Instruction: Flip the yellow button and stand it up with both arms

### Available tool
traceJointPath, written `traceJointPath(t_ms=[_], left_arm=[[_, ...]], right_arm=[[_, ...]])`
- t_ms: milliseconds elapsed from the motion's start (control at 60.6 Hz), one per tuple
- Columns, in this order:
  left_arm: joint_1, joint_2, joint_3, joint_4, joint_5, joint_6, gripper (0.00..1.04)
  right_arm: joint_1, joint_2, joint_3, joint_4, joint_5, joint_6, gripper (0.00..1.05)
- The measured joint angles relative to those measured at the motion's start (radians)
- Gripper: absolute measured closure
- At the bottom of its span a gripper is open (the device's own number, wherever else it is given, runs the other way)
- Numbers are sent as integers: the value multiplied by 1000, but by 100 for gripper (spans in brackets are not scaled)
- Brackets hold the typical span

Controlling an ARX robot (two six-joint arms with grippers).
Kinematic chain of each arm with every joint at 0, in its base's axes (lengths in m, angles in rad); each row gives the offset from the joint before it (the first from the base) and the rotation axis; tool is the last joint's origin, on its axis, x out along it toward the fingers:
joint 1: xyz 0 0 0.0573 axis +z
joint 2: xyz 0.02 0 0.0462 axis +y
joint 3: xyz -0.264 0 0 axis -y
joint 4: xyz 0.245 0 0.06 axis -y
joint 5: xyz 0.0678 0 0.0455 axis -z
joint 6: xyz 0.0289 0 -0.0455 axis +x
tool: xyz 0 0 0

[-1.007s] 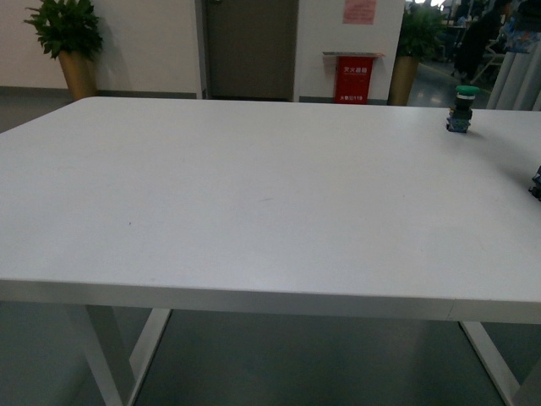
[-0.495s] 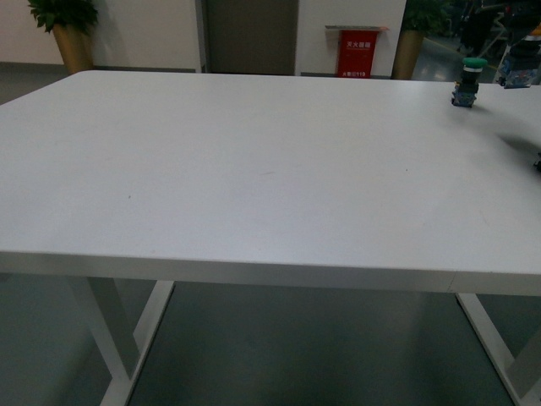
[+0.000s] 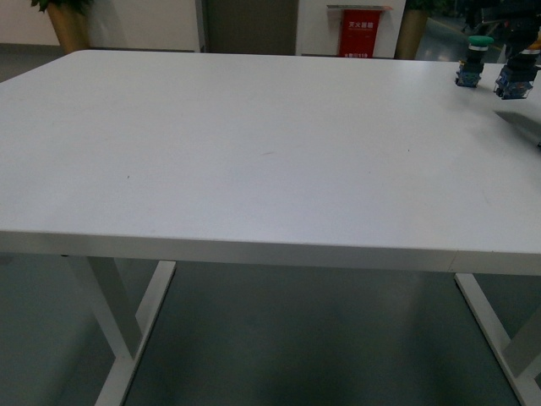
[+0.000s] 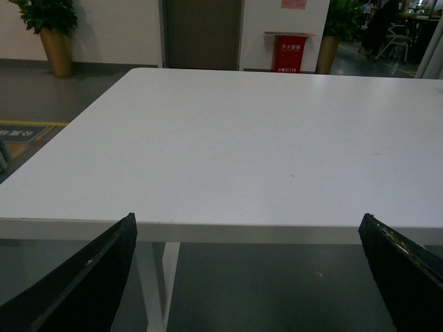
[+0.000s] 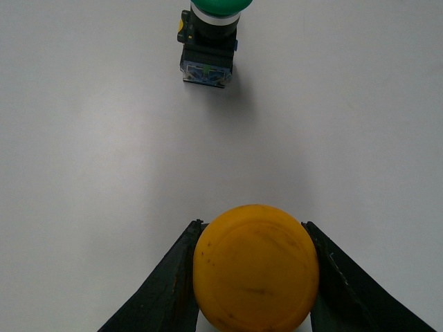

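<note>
One yellow button [image 5: 256, 270], one green button [image 5: 208, 41], one table [image 3: 254, 152]

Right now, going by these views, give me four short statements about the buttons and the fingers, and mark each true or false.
1. The yellow button sits between the right gripper's fingers. True.
2. The green button stands cap down on the table. False: the front view shows its green cap on top and the blue block underneath.
3. The left gripper holds a button. False: its fingers are spread wide with nothing between them.
4. The green button stands apart from the yellow button, untouched by either gripper. True.
</note>
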Motion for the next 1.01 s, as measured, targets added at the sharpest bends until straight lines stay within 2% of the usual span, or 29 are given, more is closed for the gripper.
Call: traceJointPath(t_ms=[512,908,957,1007], left_arm=[[0,0,0,0,0,0,6],[0,0,0,0,0,0,6],[0,0,0,0,0,0,6],[0,0,0,0,0,0,6]], right_arm=[[-1,113,186,-139,-12,10,69],[-1,118,175,-132,-16,18,69],[-1,118,173,-130,-19,19,66],[-1,118,172,-130,-23,23,56]])
